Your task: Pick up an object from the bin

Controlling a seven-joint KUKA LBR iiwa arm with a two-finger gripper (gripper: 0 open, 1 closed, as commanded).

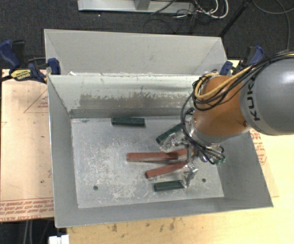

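Note:
My gripper (182, 158) is low over the right middle of the bin floor and is open. One metal fingertip (189, 173) stands toward the front and the other toward the back. Between them lie the right ends of two reddish-brown flat sticks. The upper stick (149, 157) runs leftward. The lower stick (162, 171) slants down to the left. A dark green block (168, 185) rests just in front of the near fingertip. Another green piece (165, 135) pokes out from under the wrist behind the far finger.
A dark green bar (128, 121) lies at the back of the floor near the rear wall. The orange wrist cover and cables hang over the bin's right part and hide the floor there.

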